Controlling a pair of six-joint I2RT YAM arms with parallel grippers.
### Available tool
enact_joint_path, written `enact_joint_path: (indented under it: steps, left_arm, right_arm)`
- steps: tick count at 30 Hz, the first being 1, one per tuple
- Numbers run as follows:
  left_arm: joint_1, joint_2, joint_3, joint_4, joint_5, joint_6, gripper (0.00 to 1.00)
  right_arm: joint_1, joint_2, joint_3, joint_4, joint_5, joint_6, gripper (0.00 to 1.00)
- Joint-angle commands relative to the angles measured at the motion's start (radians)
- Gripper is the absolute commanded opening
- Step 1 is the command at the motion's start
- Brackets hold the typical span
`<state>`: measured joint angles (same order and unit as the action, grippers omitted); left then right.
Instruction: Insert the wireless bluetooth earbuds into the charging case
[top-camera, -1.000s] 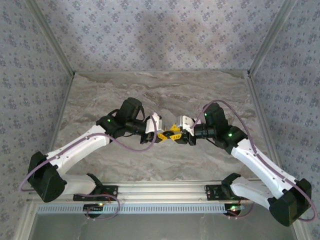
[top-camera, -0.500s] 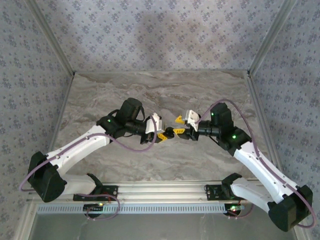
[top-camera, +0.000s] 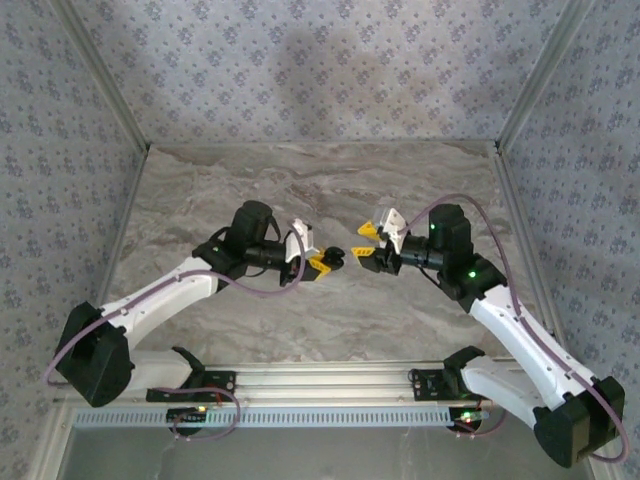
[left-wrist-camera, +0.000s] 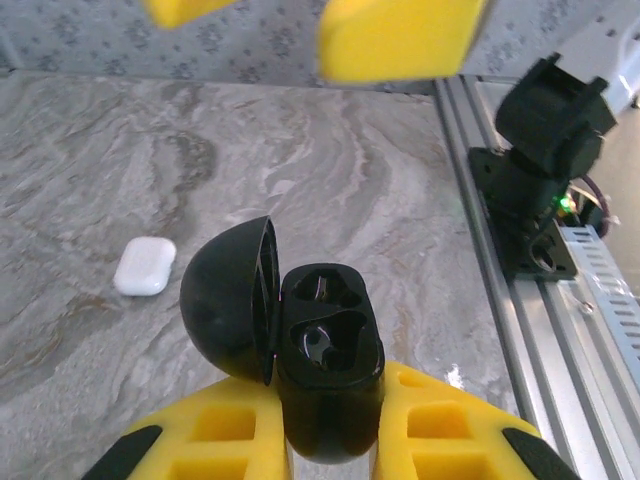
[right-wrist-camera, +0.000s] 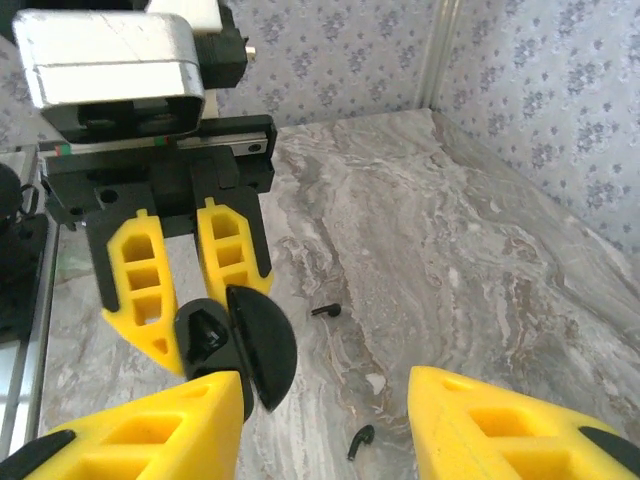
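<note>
My left gripper (left-wrist-camera: 330, 425) is shut on the lower body of a black charging case (left-wrist-camera: 325, 345), held above the table. Its round lid (left-wrist-camera: 225, 300) is swung open to the back, and both sockets look empty. In the top view the left gripper (top-camera: 322, 261) holds the case (top-camera: 337, 257) at mid-table. Just to the right, the right gripper (top-camera: 365, 242) is open. In the right wrist view the right gripper (right-wrist-camera: 325, 420) holds nothing and faces the case (right-wrist-camera: 205, 340). Two black wireless bluetooth earbuds (right-wrist-camera: 327, 311) (right-wrist-camera: 361, 441) lie on the marble below.
A small closed white case (left-wrist-camera: 144, 266) lies on the marble table (top-camera: 300, 180) to the right of the held case. The aluminium rail with the arm mounts (left-wrist-camera: 545, 150) runs along the near edge. Patterned walls (top-camera: 320, 70) enclose the table.
The right gripper has opened wider and drawn back to the right, away from the case. The left gripper keeps its hold and has shifted slightly.
</note>
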<state>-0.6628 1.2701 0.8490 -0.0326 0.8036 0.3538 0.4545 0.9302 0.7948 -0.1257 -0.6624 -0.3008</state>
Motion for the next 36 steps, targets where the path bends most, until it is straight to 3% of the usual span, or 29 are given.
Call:
enact_joint_path:
  steps: [1, 9, 13, 25, 36]
  left_arm:
    - [0.043, -0.018, -0.065, 0.258, 0.000, -0.186, 0.16]
    - [0.156, -0.017, -0.242, 0.585, -0.197, -0.441, 0.16]
    - [0.225, -0.012, -0.307, 0.665, -0.220, -0.489, 0.16]
    - [0.316, -0.058, -0.459, 0.790, -0.413, -0.578, 0.15]
    - [0.353, -0.119, -0.512, 0.770, -0.451, -0.584, 0.15]
  right_arm:
    - [-0.007, 0.019, 0.066, -0.041, 0.083, 0.160, 0.51]
    - [0.013, 0.259, 0.267, -0.345, 0.296, 0.418, 0.49]
    - [0.041, 0.417, 0.385, -0.469, 0.343, 0.510, 0.47]
    - [0.147, 0.911, 0.773, -0.800, 0.433, 0.488, 0.43]
    - [0.207, 1.217, 1.017, -0.949, 0.467, 0.439, 0.43]
